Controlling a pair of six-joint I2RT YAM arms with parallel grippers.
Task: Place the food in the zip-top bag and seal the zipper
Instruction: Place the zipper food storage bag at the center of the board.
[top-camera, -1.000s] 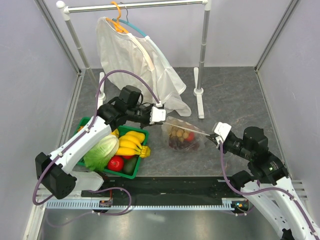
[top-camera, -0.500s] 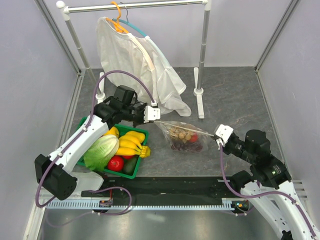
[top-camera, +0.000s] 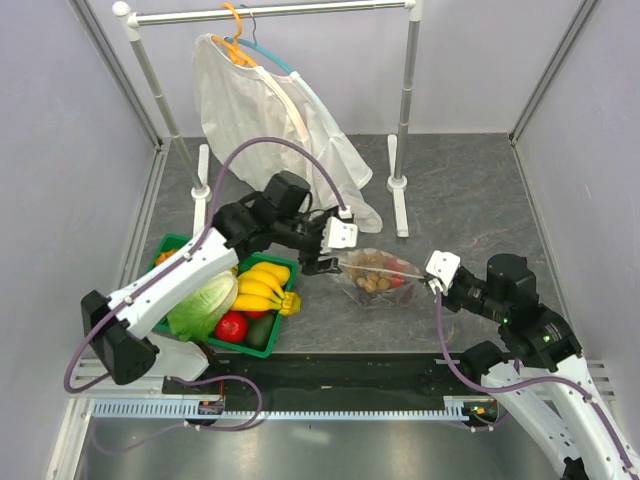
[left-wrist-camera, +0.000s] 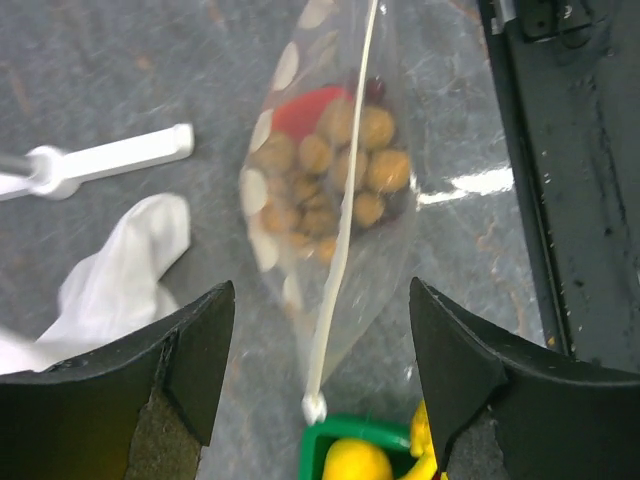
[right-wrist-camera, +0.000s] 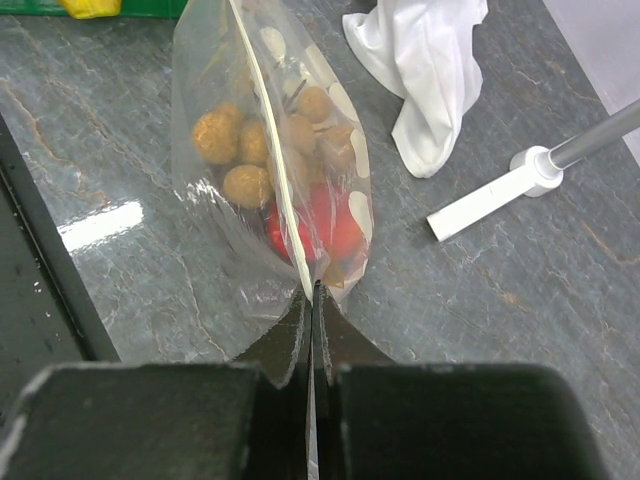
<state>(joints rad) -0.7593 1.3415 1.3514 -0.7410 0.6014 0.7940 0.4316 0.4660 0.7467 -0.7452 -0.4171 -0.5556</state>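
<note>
Top view: the zip-top bag is held above the bench by the right fingers at centre frame, just right of the green basket that holds the banana bunch and lettuce. The left fingers sit at the bag's left end; from here I cannot tell how they stand. The right fingers meet its right end. The white garment hangs on the rack at upper centre.

Left wrist view: the left fingers stand wide apart at lower left and lower right, with nothing between them touching either one. The zipper runs from the top edge down to its white slider at lower centre. The tan berries and the red peach show through the bag.

Right wrist view: the right fingers are pressed together on the bag's zipper edge at lower centre. The bag stretches toward the top, fruit inside.
</note>
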